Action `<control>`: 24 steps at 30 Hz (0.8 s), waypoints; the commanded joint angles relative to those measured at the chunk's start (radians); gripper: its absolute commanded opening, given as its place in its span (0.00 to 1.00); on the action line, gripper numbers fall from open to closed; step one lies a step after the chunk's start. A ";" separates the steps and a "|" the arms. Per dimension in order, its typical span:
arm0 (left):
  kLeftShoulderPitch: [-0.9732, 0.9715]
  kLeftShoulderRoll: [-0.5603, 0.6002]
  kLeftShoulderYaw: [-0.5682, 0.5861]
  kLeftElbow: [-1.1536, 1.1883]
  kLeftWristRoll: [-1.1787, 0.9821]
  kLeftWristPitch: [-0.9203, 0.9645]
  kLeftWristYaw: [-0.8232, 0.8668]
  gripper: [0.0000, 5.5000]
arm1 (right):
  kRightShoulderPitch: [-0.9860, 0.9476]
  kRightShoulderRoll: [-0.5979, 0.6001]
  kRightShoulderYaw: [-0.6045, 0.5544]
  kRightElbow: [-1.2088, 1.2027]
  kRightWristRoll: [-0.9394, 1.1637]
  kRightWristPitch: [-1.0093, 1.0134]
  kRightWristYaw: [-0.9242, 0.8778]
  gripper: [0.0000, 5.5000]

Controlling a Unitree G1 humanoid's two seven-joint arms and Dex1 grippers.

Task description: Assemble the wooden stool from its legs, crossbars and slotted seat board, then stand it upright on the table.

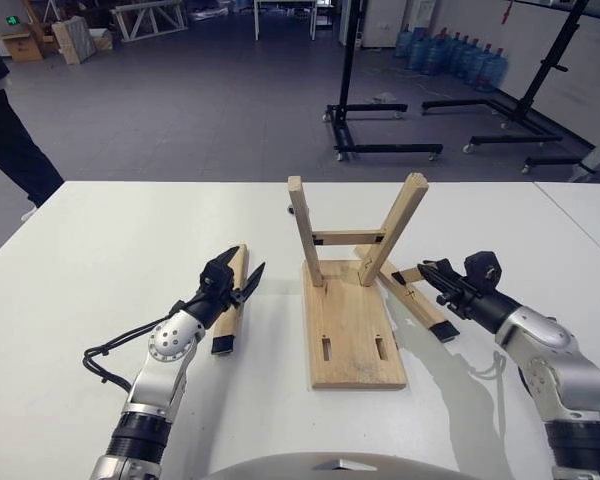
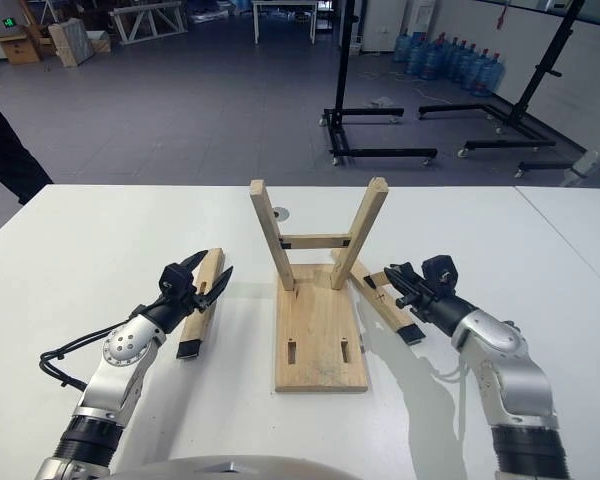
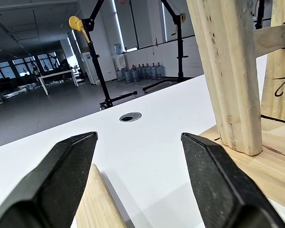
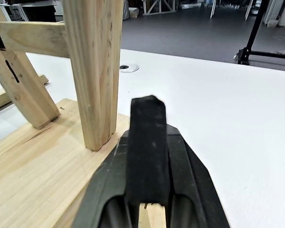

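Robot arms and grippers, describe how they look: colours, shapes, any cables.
The left arm and right arm have silver-grey metal housings with black ribbed cuffs lower down. The left one has a round perforated disc near the wrist and a black cable looping off its side. The left gripper is matte black, its fingers blunt tapered wedges. The right gripper is black too, with a rounded knob behind it.

Handwritten "2" on upright wooden leg [image 3: 278, 71], just above seat board [image 3: 256, 175]
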 commanded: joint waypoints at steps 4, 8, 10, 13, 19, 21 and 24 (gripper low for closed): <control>-0.008 -0.013 -0.015 0.007 0.018 -0.006 0.011 0.58 | -0.078 -0.030 0.066 0.001 -0.003 0.164 -0.002 0.07; -0.004 -0.018 -0.016 0.011 0.026 -0.013 0.017 0.58 | -0.140 -0.114 0.066 -0.005 0.005 0.258 0.031 0.07; 0.009 -0.022 -0.015 0.006 0.031 -0.018 0.027 0.58 | -0.166 -0.183 0.068 -0.010 0.030 0.338 0.081 0.07; 0.030 -0.036 -0.018 0.000 0.043 -0.027 0.052 0.58 | -0.196 -0.291 0.086 -0.011 0.062 0.456 0.172 0.07; 0.064 -0.066 -0.028 -0.003 0.063 -0.044 0.099 0.58 | -0.211 -0.418 0.155 -0.014 0.053 0.523 0.283 0.07; 0.067 -0.071 -0.028 0.000 0.065 -0.048 0.105 0.58 | -0.200 -0.430 0.168 -0.021 0.029 0.497 0.283 0.07; 0.068 -0.070 -0.030 0.004 0.065 -0.052 0.109 0.58 | -0.184 -0.411 0.164 -0.030 0.012 0.465 0.259 0.07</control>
